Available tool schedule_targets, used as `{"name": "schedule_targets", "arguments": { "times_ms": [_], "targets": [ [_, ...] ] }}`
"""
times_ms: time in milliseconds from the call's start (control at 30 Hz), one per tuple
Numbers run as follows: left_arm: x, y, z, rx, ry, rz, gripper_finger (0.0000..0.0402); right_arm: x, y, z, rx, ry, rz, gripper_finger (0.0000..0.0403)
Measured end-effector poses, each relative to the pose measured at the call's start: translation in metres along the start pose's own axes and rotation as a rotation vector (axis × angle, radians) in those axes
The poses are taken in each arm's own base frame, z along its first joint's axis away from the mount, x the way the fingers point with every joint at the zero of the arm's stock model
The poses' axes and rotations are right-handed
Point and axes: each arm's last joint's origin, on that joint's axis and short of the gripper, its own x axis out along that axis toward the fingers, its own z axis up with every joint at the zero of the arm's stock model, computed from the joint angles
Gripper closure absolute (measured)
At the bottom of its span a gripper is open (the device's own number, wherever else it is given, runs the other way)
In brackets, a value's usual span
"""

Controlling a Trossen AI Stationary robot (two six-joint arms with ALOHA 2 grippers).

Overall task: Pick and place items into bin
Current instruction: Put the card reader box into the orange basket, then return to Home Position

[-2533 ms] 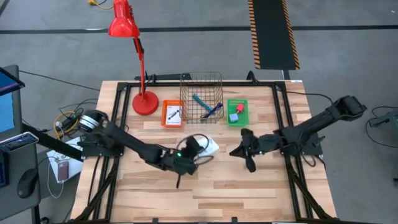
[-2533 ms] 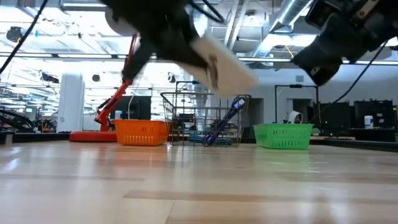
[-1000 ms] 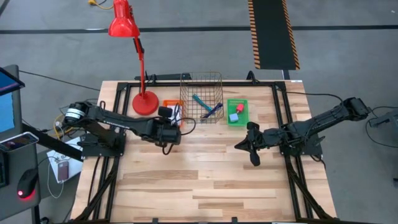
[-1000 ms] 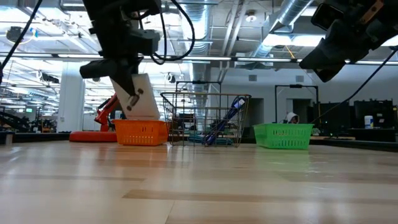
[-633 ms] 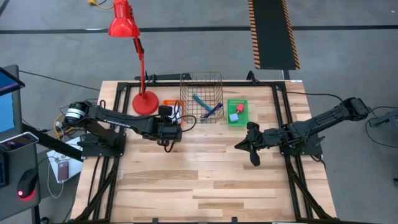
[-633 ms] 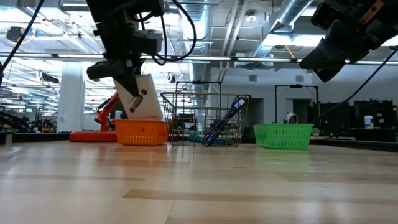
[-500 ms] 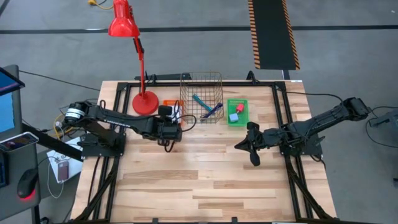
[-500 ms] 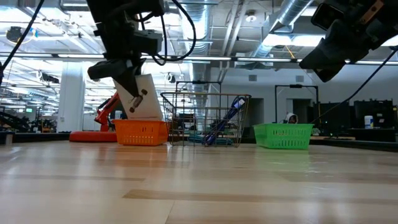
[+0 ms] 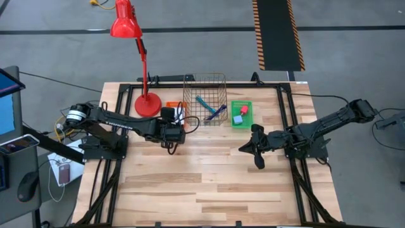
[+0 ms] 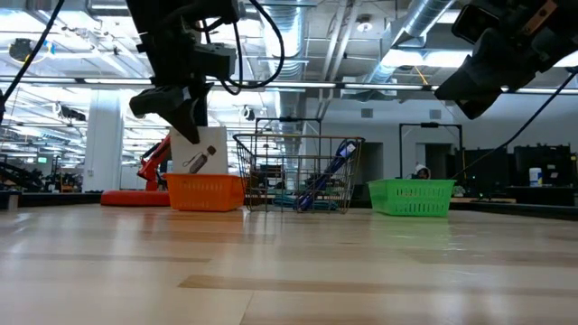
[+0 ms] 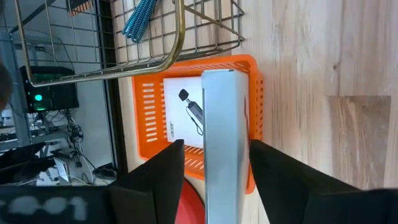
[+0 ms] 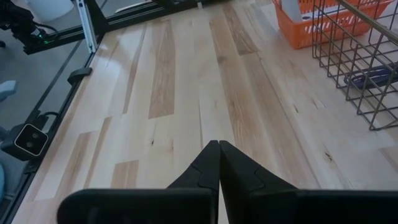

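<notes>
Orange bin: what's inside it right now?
The orange bin holds a flat white card printed with a dark pen-like picture. A second white card stands on edge between the left end effector's fingers, hiding part of the bin's floor.

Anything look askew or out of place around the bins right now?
One thing: a white card stands on edge in the orange basket, sticking up above its rim between the left gripper's open fingers, over another card lying flat. Nothing looks spilled or damaged.
</notes>
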Motion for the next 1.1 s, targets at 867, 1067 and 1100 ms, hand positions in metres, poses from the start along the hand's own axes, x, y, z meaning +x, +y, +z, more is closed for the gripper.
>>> {"name": "schedule_targets", "arguments": {
  "times_ms": [867, 1067, 1100],
  "targets": [
    [-0.027, 0.029, 0.011, 0.036, 0.042, 0.492, 0.0225, 0.000, 0.000, 0.000, 0.000, 0.000, 0.000, 0.0403],
    [-0.040, 0.041, 0.018, 0.017, 0.043, 0.658, 0.0225, 0.000, 0.000, 0.000, 0.000, 0.000, 0.000, 0.0403],
    [-0.042, 0.042, 0.019, 0.013, 0.038, 0.662, 0.0226, 0.000, 0.000, 0.000, 0.000, 0.000, 0.000, 0.0403]
  ]
}}
